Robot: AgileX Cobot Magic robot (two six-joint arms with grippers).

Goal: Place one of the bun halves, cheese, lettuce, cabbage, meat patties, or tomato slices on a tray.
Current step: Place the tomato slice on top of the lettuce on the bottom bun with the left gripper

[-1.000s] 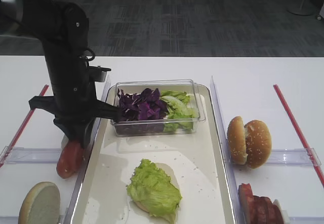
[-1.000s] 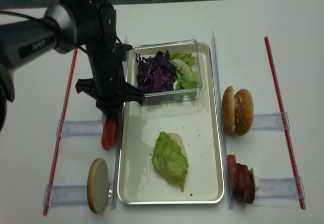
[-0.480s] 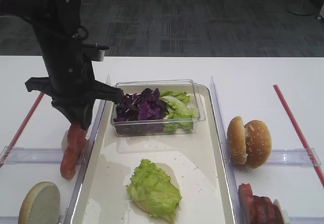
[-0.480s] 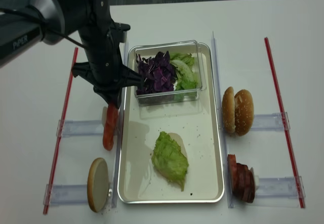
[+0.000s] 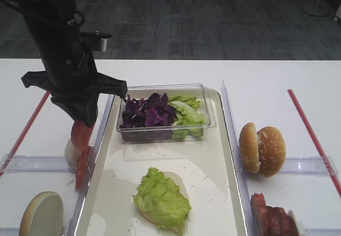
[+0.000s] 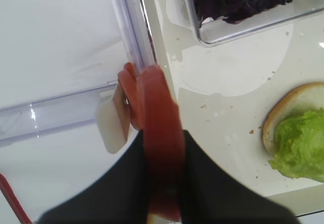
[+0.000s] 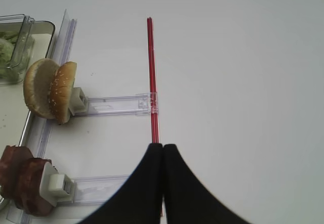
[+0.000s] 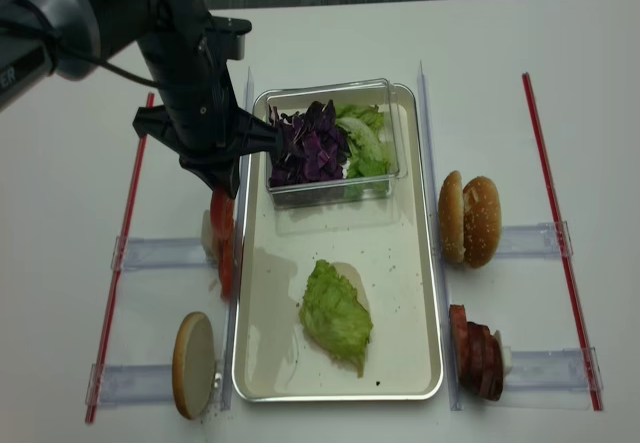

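exterior high: your left gripper (image 5: pixel 81 132) hangs over the table's left side, just outside the tray (image 5: pixel 221 156), clenched on a tomato slice (image 5: pixel 80 135) held on edge. a second slice (image 5: pixel 81 164) stands below it by a white holder block. on the tray sit a clear box (image 5: pixel 205 120) with cabbage (image 5: pixel 146 111) and green leaves, and nearer you a bun half topped with lettuce (image 5: pixel 161 196). another bun half (image 5: pixel 41 214) lies at lower left; paired bun halves (image 5: pixel 262 149) stand to the right.

right wrist: your right gripper (image 7: pixel 162 153) has its fingers partly open, grasping nothing, above the white table beside a red strip (image 7: pixel 151 72). the paired buns (image 7: pixel 50 90) and a reddish-brown stack (image 7: pixel 23 186) sit in clear holders.

left wrist: the fingers (image 6: pixel 197 183) clamp the red slice (image 6: pixel 162 148) between them, over the tray's left edge.

realsense view: the held slice (image 8: pixel 222 211) dangles beside the tray rim (image 8: pixel 437 293), well apart from the lettuce (image 8: pixel 335 313).
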